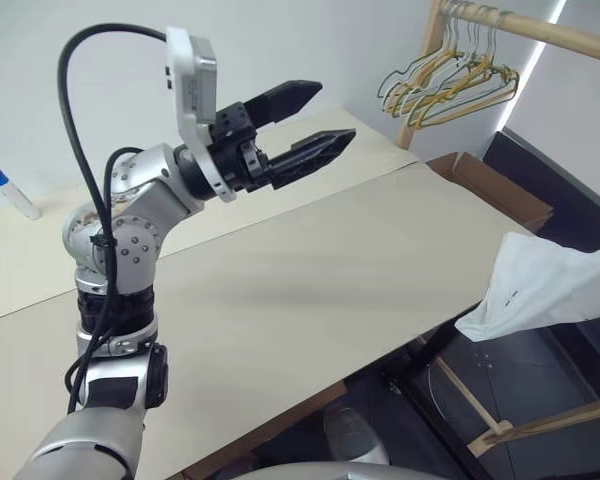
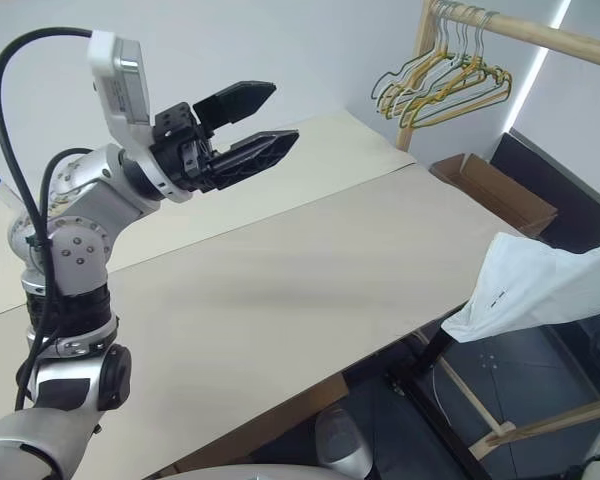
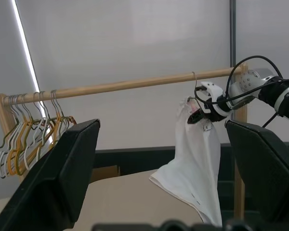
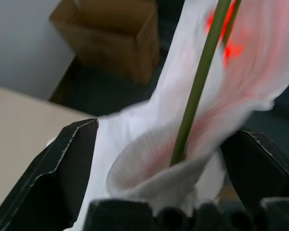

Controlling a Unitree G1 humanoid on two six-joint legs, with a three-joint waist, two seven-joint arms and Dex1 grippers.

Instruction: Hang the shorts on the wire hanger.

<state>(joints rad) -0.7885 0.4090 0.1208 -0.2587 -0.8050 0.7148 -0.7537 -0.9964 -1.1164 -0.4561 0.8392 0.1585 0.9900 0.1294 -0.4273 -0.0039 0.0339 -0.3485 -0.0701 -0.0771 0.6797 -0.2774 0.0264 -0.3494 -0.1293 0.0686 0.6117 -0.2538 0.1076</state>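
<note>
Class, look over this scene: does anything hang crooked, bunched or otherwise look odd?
Yes. The shorts hang bunched and lopsided from the wire hanger on the wooden rail, gathered into a narrow fold rather than spread flat. The right gripper sits at their top, its fingers open in the right wrist view. The spare hangers hang tidily.

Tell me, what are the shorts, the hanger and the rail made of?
The shorts look like thin white cloth: they fold and droop softly. The hanger seems to be thin metal wire with a dull olive finish, straight and stiff. The rail looks like pale bare wood, round and matte.
</note>
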